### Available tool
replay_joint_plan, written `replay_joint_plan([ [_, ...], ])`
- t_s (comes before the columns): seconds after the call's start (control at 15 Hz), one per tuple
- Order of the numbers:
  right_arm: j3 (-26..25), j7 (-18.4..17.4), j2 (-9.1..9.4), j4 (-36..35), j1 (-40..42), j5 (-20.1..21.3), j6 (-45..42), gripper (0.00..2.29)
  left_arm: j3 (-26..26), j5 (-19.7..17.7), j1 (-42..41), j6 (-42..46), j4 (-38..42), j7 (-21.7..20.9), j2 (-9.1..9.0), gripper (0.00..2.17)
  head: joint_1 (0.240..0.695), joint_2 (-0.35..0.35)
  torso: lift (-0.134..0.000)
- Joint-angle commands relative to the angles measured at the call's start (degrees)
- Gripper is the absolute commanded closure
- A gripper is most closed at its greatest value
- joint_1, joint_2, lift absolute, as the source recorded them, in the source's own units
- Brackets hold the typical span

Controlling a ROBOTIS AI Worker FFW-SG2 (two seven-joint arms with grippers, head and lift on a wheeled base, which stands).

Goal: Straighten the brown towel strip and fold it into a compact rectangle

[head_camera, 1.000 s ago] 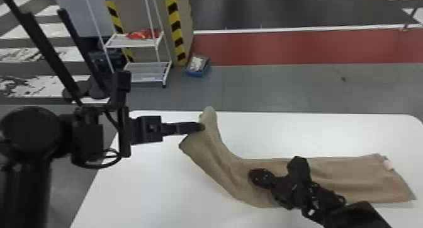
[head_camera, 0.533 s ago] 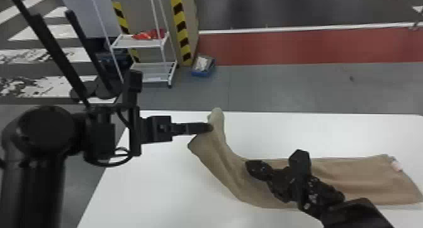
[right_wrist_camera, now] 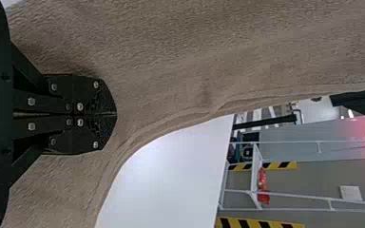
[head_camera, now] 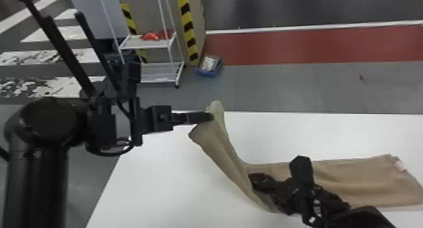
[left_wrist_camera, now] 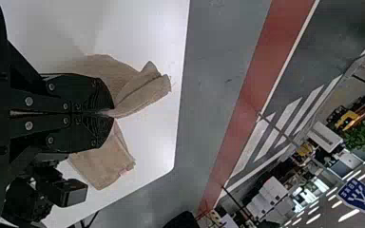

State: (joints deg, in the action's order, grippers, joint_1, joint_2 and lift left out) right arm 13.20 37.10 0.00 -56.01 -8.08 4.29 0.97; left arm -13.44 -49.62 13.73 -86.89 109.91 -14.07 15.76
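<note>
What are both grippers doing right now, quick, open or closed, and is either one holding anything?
Left gripper: closed, holding the towel by its raised end.
Right gripper: closed, at the towel; can't tell if it grips any.

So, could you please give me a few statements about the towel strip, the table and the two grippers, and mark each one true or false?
1. The left gripper is shut on the brown towel strip. True.
2. The right gripper has its fingers spread wide apart. False: its fingers are closed together.
3. The towel strip's right-hand part lies on the white table. True.
4. The towel strip is already folded into a compact rectangle. False: it is stretched out long, with its left end raised.
5. The pale tag is at the raised end of the towel strip. False: it is at the end lying on the table.
</note>
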Motion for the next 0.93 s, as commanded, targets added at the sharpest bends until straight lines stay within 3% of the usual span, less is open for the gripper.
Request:
replay_joint_plan([
  [0.0, 0.07, -0.01, 0.05, -3.67, 2.19, 1.24, 4.62, 1.81, 0.08, -0.04, 1.21, -0.09, -0.05, 0.10, 0.15, 1.44, 0.695, 0.186, 0.000],
  [0.27, -3.36, -0.80, 0.05, -6.31, 4.48, 2.12, 1.28, 1.81, 0.52, 0.31, 1.65, -0.09, -0.05, 0.45, 0.15, 1.44, 0.695, 0.187, 0.000],
  [0.53, -4.85, -0.54, 0.05, -14.92, 7.12, 3.09, 7.26, 1.81, 0.25, 0.40, 1.65, -0.09, -0.58, 0.62, 0.50, 1.44, 0.695, 0.164, 0.000],
  [0.87, -4.94, -0.45, 0.05, -14.22, 8.08, 4.67, 8.66, 1.83, 0.52, 0.49, 2.35, -0.09, -0.75, 0.80, 0.85, 1.44, 0.695, 0.162, 0.000],
])
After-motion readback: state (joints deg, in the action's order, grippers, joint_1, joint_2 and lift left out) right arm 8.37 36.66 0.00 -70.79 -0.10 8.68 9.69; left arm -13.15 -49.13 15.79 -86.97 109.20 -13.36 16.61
